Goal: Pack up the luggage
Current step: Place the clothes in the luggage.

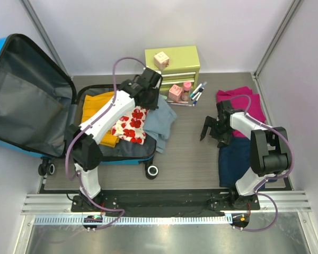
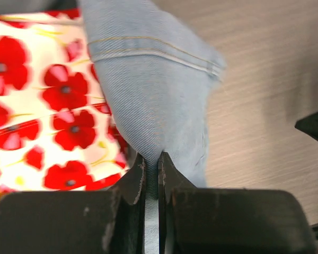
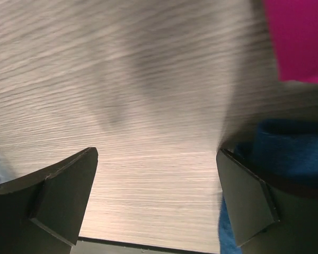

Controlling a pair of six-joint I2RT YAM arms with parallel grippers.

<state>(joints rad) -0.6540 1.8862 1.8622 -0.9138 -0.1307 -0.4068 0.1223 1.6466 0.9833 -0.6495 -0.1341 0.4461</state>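
Tucking the pale blue denim garment (image 2: 159, 95) fully into the large bright blue hard-shell suitcase (image 1: 26, 100) looks like the step in hand. The suitcase lies open at the table's left, lid leaning toward the wall, with a folded yellow garment (image 1: 98, 108) and a white cloth printed with red poppies (image 1: 131, 124) in its base. The left gripper (image 2: 151, 161) has its fingers nearly closed, pinching a fold of the denim, which drapes over the case's right rim onto the grey wood-grain table (image 1: 185, 153). Lifting before drawing left should let the hem clear the rim without rucking the poppy cloth. The right gripper (image 3: 158, 153) hangs spread wide and empty beside a dark blue garment (image 1: 233, 159).
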